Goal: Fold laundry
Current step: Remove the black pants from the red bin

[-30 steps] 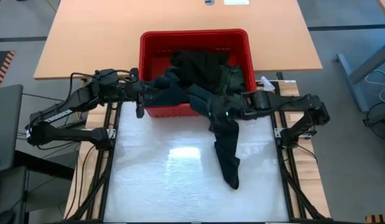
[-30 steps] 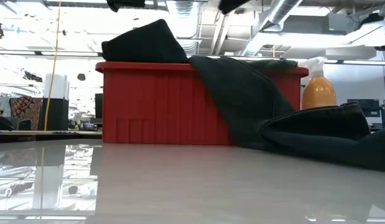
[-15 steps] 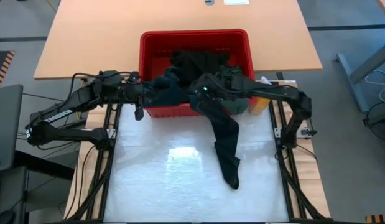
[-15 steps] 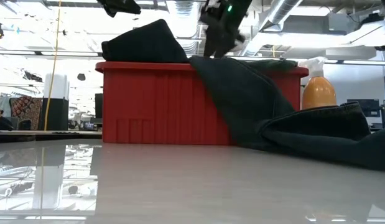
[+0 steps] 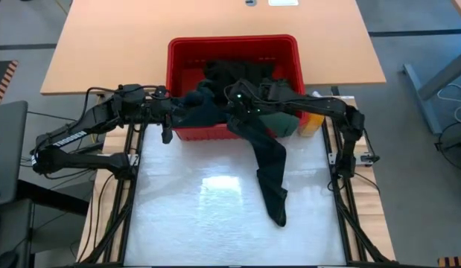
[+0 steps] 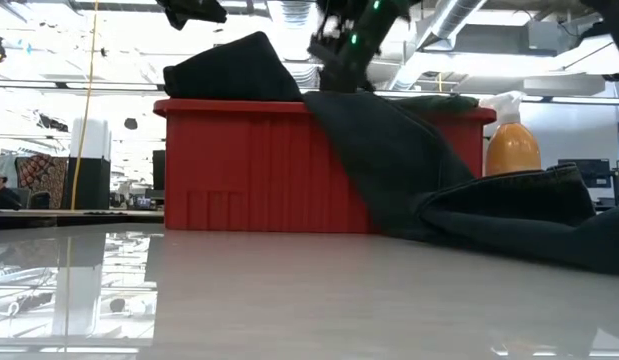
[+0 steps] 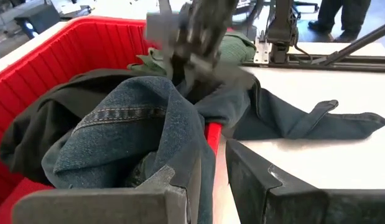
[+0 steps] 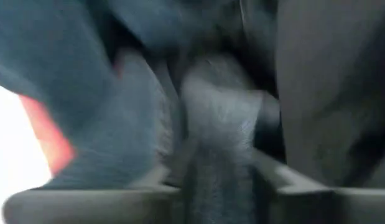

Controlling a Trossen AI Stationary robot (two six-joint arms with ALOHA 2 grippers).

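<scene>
The right gripper (image 5: 236, 97) has been moved over the basket (image 5: 182, 48), and its fingers have been closed on denim cloth (image 8: 217, 118) between them. The left gripper (image 7: 208, 186) is kept open beside the jeans (image 7: 130, 124). The jeans can probably be lifted out next.

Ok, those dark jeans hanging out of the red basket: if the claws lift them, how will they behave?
Probably floppy: the dark jeans drape over the red basket rim and lie in loose folds on the table. The free leg would likely dangle and drag. Denim looks thick, so fairly heavy and unlikely to slip.
</scene>
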